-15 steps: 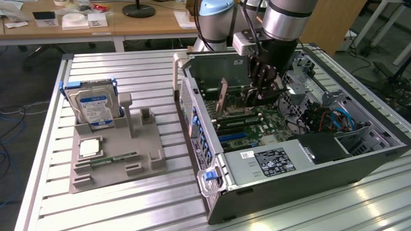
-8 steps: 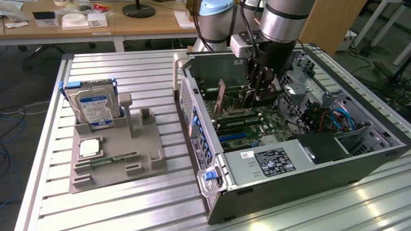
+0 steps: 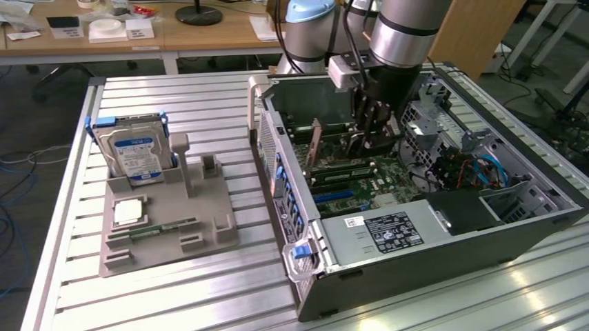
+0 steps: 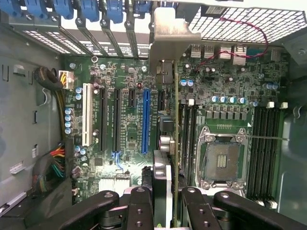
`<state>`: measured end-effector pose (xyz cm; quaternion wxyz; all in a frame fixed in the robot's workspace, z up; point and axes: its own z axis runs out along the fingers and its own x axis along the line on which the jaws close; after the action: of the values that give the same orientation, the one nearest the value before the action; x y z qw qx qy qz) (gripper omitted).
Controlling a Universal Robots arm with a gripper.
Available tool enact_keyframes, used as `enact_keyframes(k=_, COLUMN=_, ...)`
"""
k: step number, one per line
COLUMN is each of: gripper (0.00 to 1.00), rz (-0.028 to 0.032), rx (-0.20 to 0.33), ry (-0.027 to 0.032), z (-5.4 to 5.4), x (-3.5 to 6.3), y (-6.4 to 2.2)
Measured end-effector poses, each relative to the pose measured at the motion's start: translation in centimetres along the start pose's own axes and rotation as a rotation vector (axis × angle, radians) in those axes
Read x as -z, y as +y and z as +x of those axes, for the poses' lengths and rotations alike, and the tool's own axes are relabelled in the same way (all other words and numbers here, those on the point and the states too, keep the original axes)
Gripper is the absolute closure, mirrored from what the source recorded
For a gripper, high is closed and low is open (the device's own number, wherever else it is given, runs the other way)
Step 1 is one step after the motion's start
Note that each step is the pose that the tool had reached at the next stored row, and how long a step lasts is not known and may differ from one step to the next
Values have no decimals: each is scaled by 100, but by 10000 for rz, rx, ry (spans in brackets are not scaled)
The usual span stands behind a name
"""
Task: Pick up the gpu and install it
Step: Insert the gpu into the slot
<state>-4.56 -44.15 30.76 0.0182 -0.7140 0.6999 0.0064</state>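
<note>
My gripper (image 3: pixel 371 141) reaches down into the open computer case (image 3: pixel 515 238) and is shut on the gpu (image 3: pixel 316 141), a thin green card held upright above the motherboard. In the wrist view the gpu (image 4: pixel 163 177) shows edge-on between the two black fingers (image 4: pixel 139 206), and its silver end bracket (image 4: pixel 170 38) is close to the case's rear slot openings. The card's edge lies just beside the long blue slot (image 4: pixel 145 120), between that slot and the memory slots. Whether the card touches the board I cannot tell.
A grey fixture (image 3: pixel 216 207) on the slatted table holds a silver hard drive (image 3: pixel 138 155), a processor (image 3: pixel 127 210) and a green memory stick (image 3: pixel 165 227). In the case are a power supply (image 3: pixel 391 231), an empty processor socket (image 4: pixel 221 160), black slots (image 4: pixel 101 120) and cable bundles (image 4: pixel 53 165).
</note>
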Motion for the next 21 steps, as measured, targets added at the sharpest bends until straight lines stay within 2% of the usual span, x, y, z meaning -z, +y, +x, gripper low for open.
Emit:
enact_keyframes(k=14, gripper=72, rz=-5, rx=1, ry=0, z=9, x=-239, y=4)
enact_keyframes(k=21, gripper=72, rz=-5, rx=0, ry=1, z=10, x=-250, y=7)
